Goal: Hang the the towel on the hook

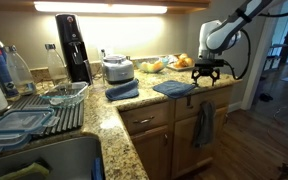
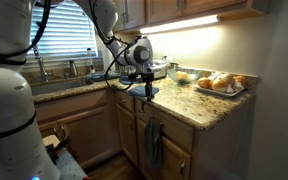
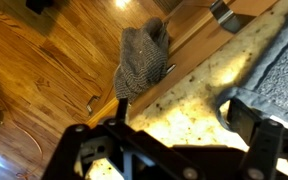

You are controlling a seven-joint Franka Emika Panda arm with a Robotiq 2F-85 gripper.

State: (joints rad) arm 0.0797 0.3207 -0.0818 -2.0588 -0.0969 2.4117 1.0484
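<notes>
The towel (image 1: 174, 88), slate-blue and plain, lies flat on the granite counter (image 1: 144, 100) near its right end. In the wrist view its edge (image 3: 276, 70) shows at the right. My gripper (image 1: 206, 74) hovers just above the counter's end, right of the towel. It is open and empty in the wrist view (image 3: 162, 120), with the right finger close to the towel's edge. It also shows in an exterior view (image 2: 147, 88). A darker grey-blue towel (image 1: 203, 125) hangs on the cabinet front below, also seen in an exterior view (image 2: 154, 143) and the wrist view (image 3: 142, 60). The hook itself is not clear.
A thicker folded blue towel (image 1: 122, 91) lies on the counter to the left. Behind it stand a small appliance (image 1: 117, 68) and a black machine (image 1: 72, 45). A bowl of fruit (image 1: 181, 62) sits at the back. A dish rack (image 1: 34, 110) is by the sink.
</notes>
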